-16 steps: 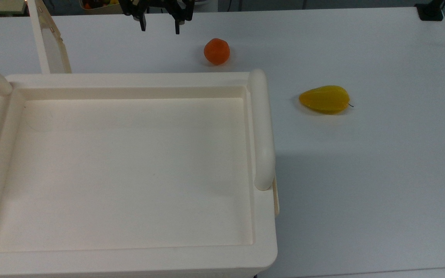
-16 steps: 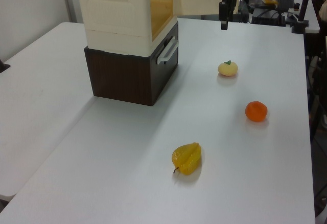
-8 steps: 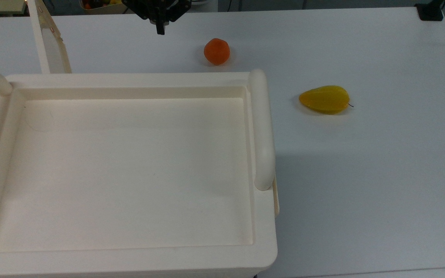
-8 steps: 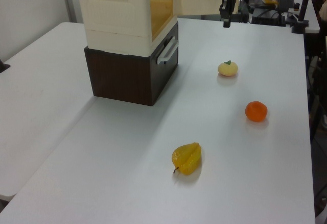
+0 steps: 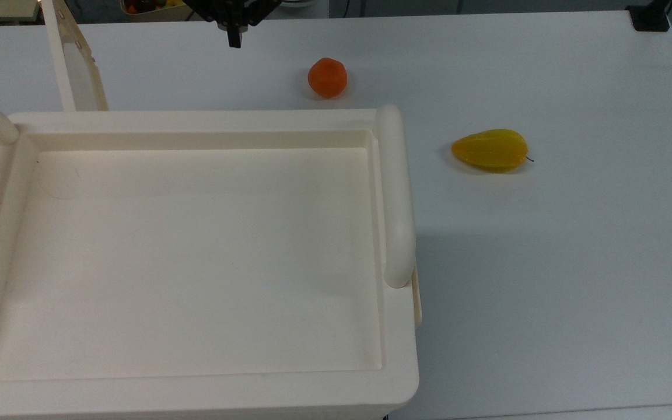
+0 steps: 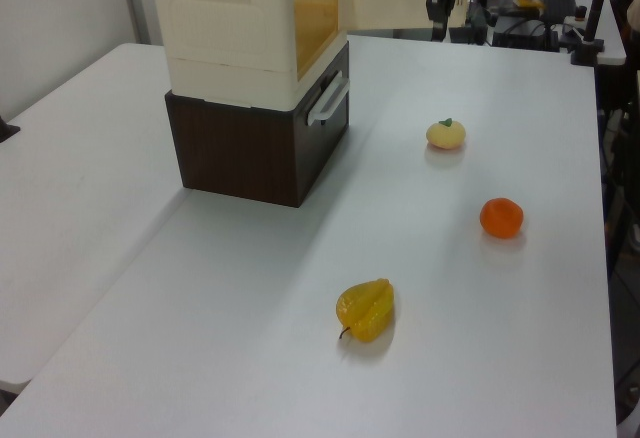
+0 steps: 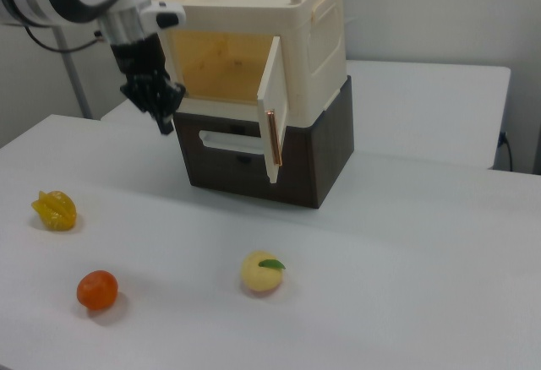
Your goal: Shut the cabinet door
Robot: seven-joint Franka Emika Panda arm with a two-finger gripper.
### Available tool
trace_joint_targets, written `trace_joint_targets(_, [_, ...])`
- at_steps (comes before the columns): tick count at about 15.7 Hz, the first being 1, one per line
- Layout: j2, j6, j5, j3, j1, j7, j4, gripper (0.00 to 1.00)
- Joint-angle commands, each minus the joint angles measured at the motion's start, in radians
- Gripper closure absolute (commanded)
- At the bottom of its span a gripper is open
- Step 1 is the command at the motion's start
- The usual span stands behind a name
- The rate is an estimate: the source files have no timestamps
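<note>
Gripper [image 7: 165,122]: fingers pressed together, nothing held, aloft before cabinet [image 7: 254,49] opening, toward the right view's left. Cabinet door [image 7: 272,108]: swung wide, upright, long axis vertical, free edge toward the right view's right of gripper. White table [image 7: 406,243] around: open; peach [image 7: 261,271], orange [image 7: 97,290], starfruit [image 7: 55,209] well apart.

The cabinet [image 7: 254,40] is cream with an amber-yellow inside, and it sits on a dark brown base [image 7: 270,155]; its cream cabinet door [image 7: 273,108] carries a copper-coloured strip along the edge. On the white bench [image 7: 380,252] before the cabinet lie an orange fruit [image 7: 97,290], a yellow ridged fruit [image 7: 55,209] and a pale yellow fruit with a green leaf [image 7: 262,272]. The gripper [image 7: 165,121] beside the cabinet is black.
</note>
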Motion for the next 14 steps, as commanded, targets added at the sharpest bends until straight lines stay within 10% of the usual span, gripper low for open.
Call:
trace_joint_targets(1, [-0.016,0.01,-0.007,-0.009,-0.023,-0.025,0.087,1.0])
trace_joint_targets(14, [-0.01,0.409,-0.003,-0.034,-0.206,-0.02,0.149,1.0])
